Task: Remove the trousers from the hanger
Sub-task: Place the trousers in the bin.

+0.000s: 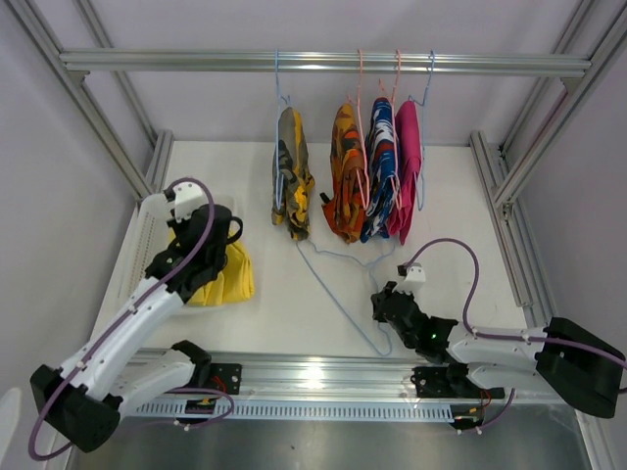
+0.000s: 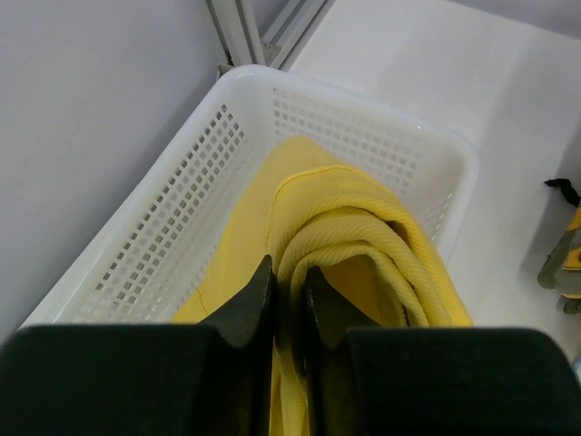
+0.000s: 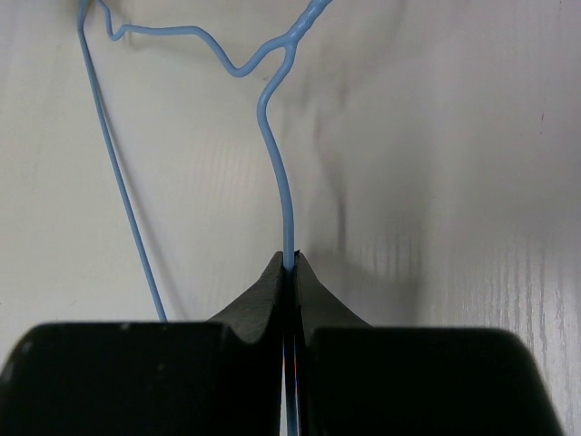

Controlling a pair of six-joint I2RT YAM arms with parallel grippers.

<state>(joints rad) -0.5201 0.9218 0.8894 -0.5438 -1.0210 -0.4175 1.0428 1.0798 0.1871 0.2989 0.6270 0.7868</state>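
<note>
My left gripper [image 2: 288, 272] is shut on a fold of the plain yellow trousers [image 2: 345, 218], which lie in a white mesh basket [image 2: 182, 209]. In the top view that gripper [image 1: 211, 259] is over the yellow trousers [image 1: 235, 279] at the left. My right gripper [image 3: 289, 259] is shut on the wire of an empty blue hanger [image 3: 272, 136] lying on the table; in the top view the gripper [image 1: 380, 302] is at the hanger's [image 1: 333, 289] right side. The camouflage [image 1: 292, 176], orange [image 1: 346, 176], blue-red-white [image 1: 379, 171] and magenta [image 1: 407, 166] trousers hang on hangers.
The metal rail [image 1: 323, 64] crosses the back and carries the hangers. Frame posts [image 1: 509, 176] stand at both sides of the white table. The basket sits against the left wall, near a frame post [image 2: 241, 27].
</note>
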